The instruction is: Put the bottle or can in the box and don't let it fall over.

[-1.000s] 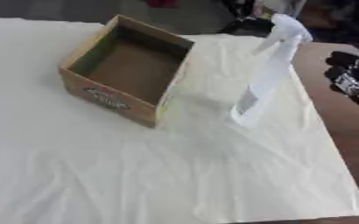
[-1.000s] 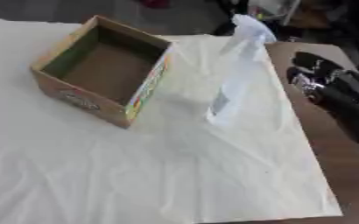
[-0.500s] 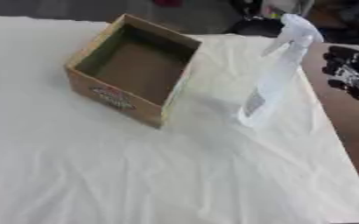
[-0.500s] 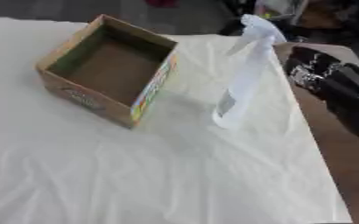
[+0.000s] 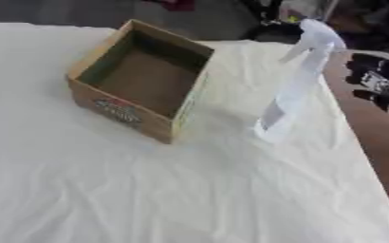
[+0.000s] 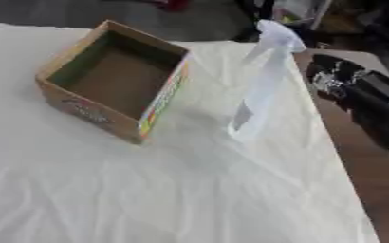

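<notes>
on the white-draped surface [image 5: 148, 190] sits an open cardboard box [image 5: 141, 78], nothing inside it, printed panel facing the near side. just to its right, apart from it, stands the white spray bottle [image 6: 260, 85], upright on the cloth, trigger head at the top, a small dark label low on its body. over at the right edge, above the bare brown strip of the surface, comes the right hand [image 6: 347, 88], black with silver parts, near the bottle but not touching it; whether its fingers are spread or curled, cannot tell. left hand nowhere in sight.
</notes>
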